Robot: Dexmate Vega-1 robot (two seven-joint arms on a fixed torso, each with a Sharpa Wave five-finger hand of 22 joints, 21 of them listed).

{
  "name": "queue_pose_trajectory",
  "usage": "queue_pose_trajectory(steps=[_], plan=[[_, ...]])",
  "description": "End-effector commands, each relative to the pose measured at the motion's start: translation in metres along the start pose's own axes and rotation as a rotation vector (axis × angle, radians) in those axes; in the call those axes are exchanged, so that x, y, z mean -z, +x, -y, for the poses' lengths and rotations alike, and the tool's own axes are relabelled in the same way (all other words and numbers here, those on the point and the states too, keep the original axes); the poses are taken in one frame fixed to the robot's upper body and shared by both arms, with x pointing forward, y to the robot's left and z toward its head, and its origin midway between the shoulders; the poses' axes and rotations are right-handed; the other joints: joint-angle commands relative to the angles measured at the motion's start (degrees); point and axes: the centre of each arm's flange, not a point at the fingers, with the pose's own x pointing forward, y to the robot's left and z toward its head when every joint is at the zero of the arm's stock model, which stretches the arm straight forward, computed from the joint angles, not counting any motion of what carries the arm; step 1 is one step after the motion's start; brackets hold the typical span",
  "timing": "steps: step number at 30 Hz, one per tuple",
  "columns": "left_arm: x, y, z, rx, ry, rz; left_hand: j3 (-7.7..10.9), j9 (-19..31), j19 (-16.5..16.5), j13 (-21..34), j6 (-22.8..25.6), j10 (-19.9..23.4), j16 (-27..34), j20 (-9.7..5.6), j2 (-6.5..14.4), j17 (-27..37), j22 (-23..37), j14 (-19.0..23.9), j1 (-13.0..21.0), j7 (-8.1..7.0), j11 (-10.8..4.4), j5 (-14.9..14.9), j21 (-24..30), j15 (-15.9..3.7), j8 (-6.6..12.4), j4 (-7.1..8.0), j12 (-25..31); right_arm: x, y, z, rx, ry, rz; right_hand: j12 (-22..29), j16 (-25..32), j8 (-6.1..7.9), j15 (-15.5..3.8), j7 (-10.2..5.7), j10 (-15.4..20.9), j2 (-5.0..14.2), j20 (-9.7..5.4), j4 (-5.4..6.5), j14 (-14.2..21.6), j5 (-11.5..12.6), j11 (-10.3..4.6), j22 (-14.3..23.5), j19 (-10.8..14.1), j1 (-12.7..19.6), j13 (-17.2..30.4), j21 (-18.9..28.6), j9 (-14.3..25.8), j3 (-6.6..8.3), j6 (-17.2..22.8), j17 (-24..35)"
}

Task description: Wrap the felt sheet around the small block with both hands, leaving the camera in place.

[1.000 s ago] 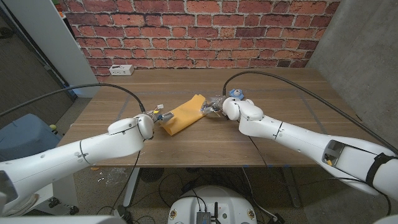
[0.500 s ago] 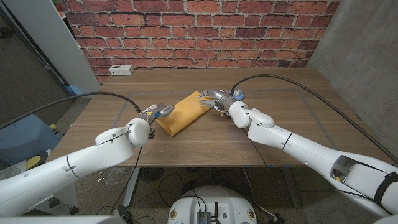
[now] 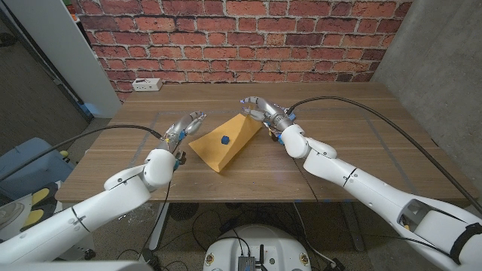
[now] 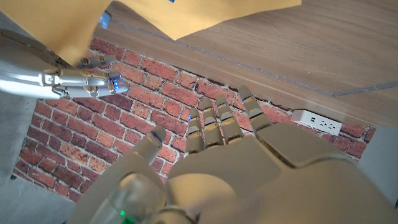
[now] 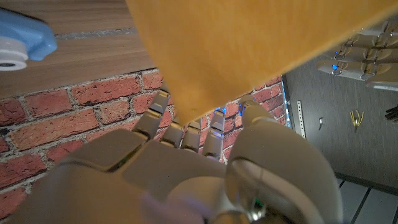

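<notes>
Fingers on the right hand (image 3: 260, 109) pinched the felt sheet's (image 3: 226, 147) far corner, left hand (image 3: 181, 129) spread wide and empty, so I'd unfold it from over the small block (image 3: 224, 139).

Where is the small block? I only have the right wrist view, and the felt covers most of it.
Observer: The head view shows the small block sitting on top of the felt sheet, near its middle and uncovered.
Operator: Is the sheet folded over anywhere?
Observer: No. From above it is spread open on the table, with no fold over the block.
Operator: And where is the left hand relative to the sheet?
Observer: The left hand is beside the sheet's left corner, fingers spread, holding nothing.
</notes>
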Motion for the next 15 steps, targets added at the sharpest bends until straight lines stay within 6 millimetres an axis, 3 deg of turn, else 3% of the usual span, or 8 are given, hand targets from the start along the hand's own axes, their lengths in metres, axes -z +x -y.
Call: queue_pose_trajectory(steps=[1, 11, 13, 14, 15], plan=[[0.026, 0.011, -0.024, -0.046, -0.242, 0.138, -0.02, 0.05, 0.51, 0.14, -0.83, -0.82, -0.21, 0.15, 1.26, -0.04, -0.01, -0.23, 0.78, -0.35, 0.21, -0.25, -0.26, -0.14, -0.12, -0.71, -0.25, 0.003, -0.011, 0.016, 0.182, 0.224, 0.011, 0.35, -0.53, 0.15, -2.20, 0.05, -0.57, -0.46, 0.33, 0.73, -0.97, -0.13, 0.14, 0.14, -0.75, -1.42, 0.06, -0.73, 0.18, -0.28, -0.53, -0.16], [0.044, 0.024, -0.033, -0.008, -0.407, 0.211, -0.43, -0.15, -1.09, -0.10, -2.74, -3.61, -0.99, -1.10, 0.20, 0.06, -0.03, -3.40, 0.55, -0.50, 0.30, -0.33, -1.42, 0.14, 0.03, -1.34, -0.75, 0.012, -0.027, 0.028, 0.351, 0.347, 0.005, 0.84, -1.17, 0.64, -1.64, 0.40, -0.44, -2.61, 3.96, 1.42, -0.63, 0.04, 0.29, -0.04, -5.27, -4.96, -0.35, -3.26, 0.05, -1.84, -0.49, -1.38], [0.050, 0.028, -0.033, 0.006, -0.443, 0.203, -0.46, -0.19, -1.46, -0.15, -2.96, -4.11, -1.09, -1.28, 0.16, 0.06, -0.03, -4.11, 0.50, -0.63, 0.38, -0.31, -1.66, 0.30, 0.08, -1.39, -0.81, 0.017, -0.034, 0.029, 0.422, 0.371, -0.012, 0.97, -1.62, 0.88, -0.72, 0.67, -0.17, -3.28, 6.07, 1.55, -0.37, 0.35, 0.39, -0.16, -10.15, -6.75, -0.62, -5.90, -0.04, -2.25, 0.08, -2.36], [0.051, 0.029, -0.033, 0.010, -0.447, 0.198, -0.46, -0.19, -1.48, -0.16, -3.09, -4.18, -1.07, -1.30, 0.16, 0.07, -0.03, -4.14, 0.49, -0.65, 0.42, -0.30, -1.69, 0.32, 0.05, -1.40, -0.81, 0.018, -0.036, 0.028, 0.448, 0.371, -0.020, 1.02, -1.70, 0.97, -0.48, 0.72, -0.03, -3.39, 6.22, 1.54, -0.42, 0.37, 0.41, -0.17, -10.17, -6.93, -0.64, -6.00, -0.05, -2.30, 0.30, -2.47], [0.052, 0.030, -0.033, 0.011, -0.450, 0.193, -0.48, -0.22, -1.67, -0.20, -3.46, -4.73, -1.00, -1.31, 0.17, 0.08, -0.02, -4.25, 0.45, -0.71, 0.66, -0.29, -1.82, 0.29, -0.01, -1.40, -0.93, 0.018, -0.038, 0.028, 0.469, 0.373, -0.024, 1.18, -1.88, 1.05, -0.22, 0.67, 0.53, -3.47, 6.02, 1.46, -0.24, 0.51, 0.41, -0.19, -12.65, -7.55, -0.77, -7.38, -0.09, -2.25, 0.68, -2.99]])
